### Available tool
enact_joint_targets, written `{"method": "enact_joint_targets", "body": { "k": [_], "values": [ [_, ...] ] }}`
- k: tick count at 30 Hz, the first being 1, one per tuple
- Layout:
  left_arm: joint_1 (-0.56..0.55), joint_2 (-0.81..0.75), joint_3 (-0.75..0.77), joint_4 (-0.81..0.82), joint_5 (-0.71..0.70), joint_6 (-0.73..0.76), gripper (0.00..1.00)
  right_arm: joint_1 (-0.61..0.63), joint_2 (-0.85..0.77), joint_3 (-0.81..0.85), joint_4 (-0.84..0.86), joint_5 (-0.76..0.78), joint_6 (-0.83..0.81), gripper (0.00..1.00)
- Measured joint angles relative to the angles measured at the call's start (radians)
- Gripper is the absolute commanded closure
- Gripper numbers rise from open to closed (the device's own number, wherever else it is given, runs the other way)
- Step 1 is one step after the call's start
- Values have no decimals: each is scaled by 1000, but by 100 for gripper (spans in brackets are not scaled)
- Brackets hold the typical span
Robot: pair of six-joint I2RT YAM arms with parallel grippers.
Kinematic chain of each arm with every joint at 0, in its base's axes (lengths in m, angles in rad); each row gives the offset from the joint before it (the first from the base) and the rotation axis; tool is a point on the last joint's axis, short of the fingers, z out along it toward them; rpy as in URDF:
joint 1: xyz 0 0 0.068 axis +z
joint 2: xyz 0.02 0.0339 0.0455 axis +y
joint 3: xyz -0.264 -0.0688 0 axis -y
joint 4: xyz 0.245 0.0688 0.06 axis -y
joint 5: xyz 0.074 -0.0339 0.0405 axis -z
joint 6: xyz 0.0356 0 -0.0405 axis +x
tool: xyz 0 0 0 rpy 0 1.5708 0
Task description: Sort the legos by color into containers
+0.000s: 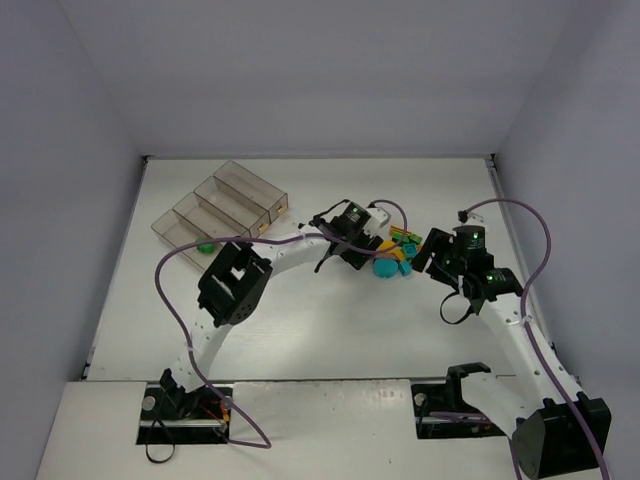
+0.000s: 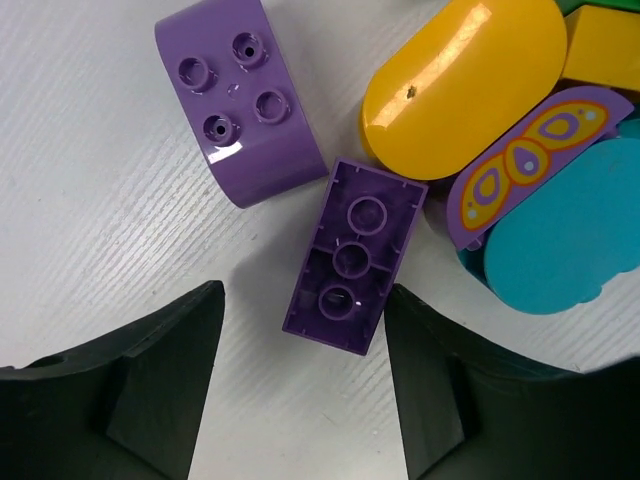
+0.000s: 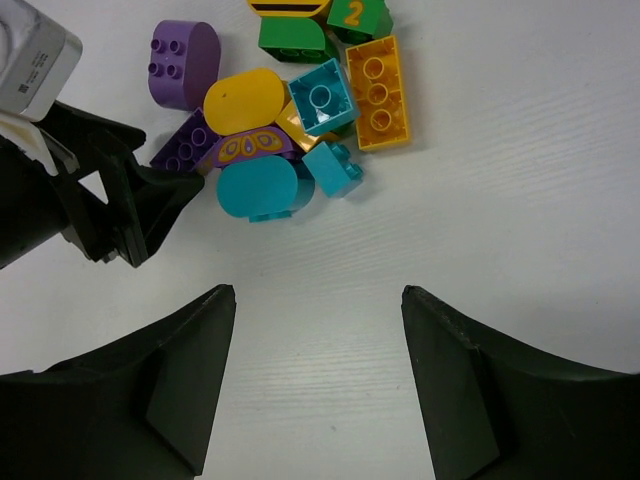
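Note:
The legos (image 1: 395,254) lie in one pile at the table's middle. My left gripper (image 2: 305,300) hangs open over the pile's left edge. The near end of an upside-down purple brick (image 2: 355,255) lies between its tips, close to the right finger. Beyond it are a rounded purple brick (image 2: 240,100), a yellow rounded one (image 2: 460,85) and a cyan rounded one (image 2: 565,240). My right gripper (image 3: 318,295) is open over bare table, short of an orange brick (image 3: 378,92) and a cyan square brick (image 3: 324,97). The containers (image 1: 222,208) stand far left, with one green lego (image 1: 204,246) in the nearest.
One of the left gripper's fingers (image 3: 150,200) reaches into the right wrist view beside the pile. Both arms meet at the pile from opposite sides. Purple cables loop over the table near each arm. Walls close the table at the back and sides.

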Motion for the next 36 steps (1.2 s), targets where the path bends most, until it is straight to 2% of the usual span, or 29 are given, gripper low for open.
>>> {"method": "enact_joint_targets", "body": {
  "k": [3, 4, 5, 6, 10, 14, 18, 23, 27, 31, 36],
  "values": [
    [1, 14, 0, 6, 10, 6, 54, 0, -5, -5, -2, -9, 0, 36],
    [1, 19, 0, 8, 19, 5, 67, 0, -6, -6, -1, -12, 0, 36],
    [1, 19, 0, 14, 27, 10, 67, 0, -7, -6, -1, -12, 0, 36],
    [1, 19, 0, 14, 35, 15, 79, 0, -8, -6, -1, -13, 0, 36],
    [2, 9, -24, 43, 50, 6, 95, 0, -8, -6, -1, -15, 0, 36],
    [16, -79, -156, 82, 52, -13, 97, 0, -9, -7, -1, -23, 1, 36],
    [69, -249, -300, 78, 20, -51, 97, 0, -15, -12, -2, -35, 1, 36],
    [217, -513, -384, 44, -123, -143, 97, -5, -40, -12, -2, -47, 1, 36],
    [375, -648, -387, -25, -250, -266, 97, -5, -47, -12, -2, -50, 1, 36],
    [501, -668, -392, -114, -344, -399, 97, -5, -46, -12, -2, -50, 1, 36],
    [533, -572, -352, -277, -424, -562, 98, -5, -46, -13, -2, -50, 3, 35]
  ]
}}
